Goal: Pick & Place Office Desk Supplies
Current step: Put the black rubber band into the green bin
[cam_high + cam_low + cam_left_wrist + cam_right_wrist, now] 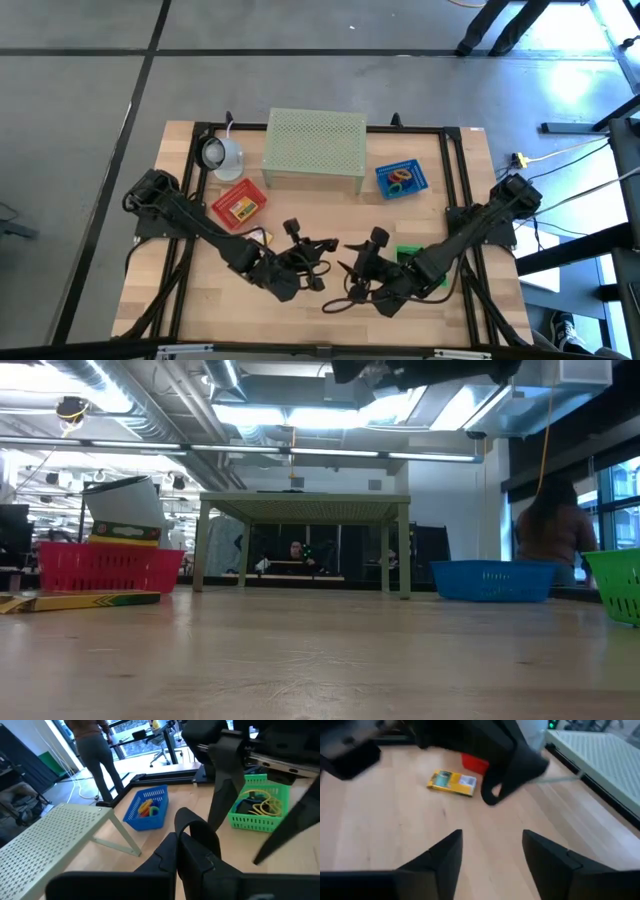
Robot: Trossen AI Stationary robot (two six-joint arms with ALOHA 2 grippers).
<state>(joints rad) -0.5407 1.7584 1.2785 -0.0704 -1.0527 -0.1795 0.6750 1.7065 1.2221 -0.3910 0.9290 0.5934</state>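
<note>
My left gripper [318, 250] hangs shut over the table's near middle; in the left wrist view its dark fingers [197, 837] are pressed together, and I cannot tell whether anything is between them. My right gripper [492, 865] faces it from the right, open over bare wood with nothing between its fingers. A yellow printed packet [452, 782] lies flat on the table beyond it. Coloured loops lie in the blue basket [147, 810]. Yellow loops and dark items lie in the green basket [260, 805]. The red basket [240, 203] holds a yellow packet.
The pale green perforated stand [315, 150] stands on its legs at the far middle, with a white lamp [220, 155] to its left. The two arms nearly meet above the near middle of the table. People show in the room beyond the table.
</note>
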